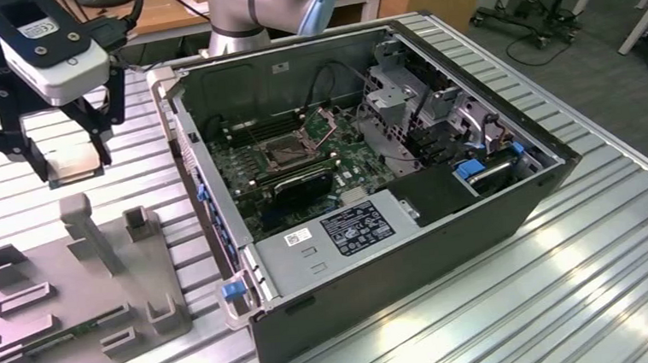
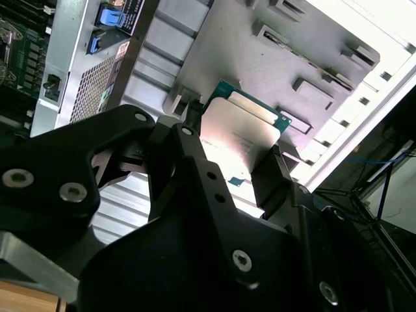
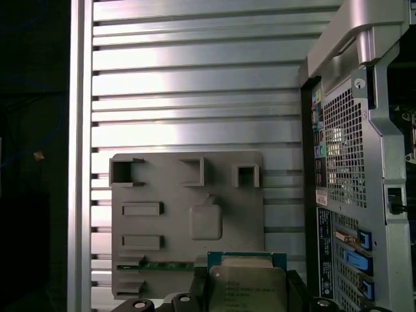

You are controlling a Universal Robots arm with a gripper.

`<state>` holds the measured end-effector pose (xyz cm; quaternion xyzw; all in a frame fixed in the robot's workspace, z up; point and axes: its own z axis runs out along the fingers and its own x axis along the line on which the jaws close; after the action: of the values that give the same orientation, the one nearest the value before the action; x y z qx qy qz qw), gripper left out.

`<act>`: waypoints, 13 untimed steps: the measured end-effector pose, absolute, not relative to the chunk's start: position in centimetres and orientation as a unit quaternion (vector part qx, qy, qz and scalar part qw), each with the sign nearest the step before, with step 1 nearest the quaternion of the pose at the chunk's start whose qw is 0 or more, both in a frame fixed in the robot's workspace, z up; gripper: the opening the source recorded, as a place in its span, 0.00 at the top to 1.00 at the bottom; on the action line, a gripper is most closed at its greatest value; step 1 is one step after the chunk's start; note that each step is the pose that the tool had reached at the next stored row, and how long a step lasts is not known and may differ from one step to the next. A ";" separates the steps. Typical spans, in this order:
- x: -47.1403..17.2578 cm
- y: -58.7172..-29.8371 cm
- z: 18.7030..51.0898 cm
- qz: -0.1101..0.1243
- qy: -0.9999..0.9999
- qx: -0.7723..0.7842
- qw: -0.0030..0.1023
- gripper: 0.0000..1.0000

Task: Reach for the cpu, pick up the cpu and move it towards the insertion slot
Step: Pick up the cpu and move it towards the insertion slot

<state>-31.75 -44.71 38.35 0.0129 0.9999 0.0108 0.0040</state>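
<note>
Two black fingers (image 1: 35, 155) of our gripper (image 1: 72, 158) pinch the cpu (image 2: 237, 133) by opposite edges, and we hold it in the air over one edge of the gray tray (image 3: 169, 188). On the exterior view's right, well apart from it, we see the insertion slot (image 1: 281, 154) on the green board inside the open computer case (image 1: 420, 252).
</note>
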 end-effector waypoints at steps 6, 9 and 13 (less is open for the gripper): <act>-31.2 -44.7 38.3 0.011 1.000 0.013 0.004 0.45; -31.0 -44.7 38.3 0.011 1.000 0.013 0.004 0.45; -30.7 -44.7 38.3 0.011 1.000 0.013 0.004 0.45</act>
<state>-30.70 -44.71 38.34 0.0129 0.9999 0.0108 0.0040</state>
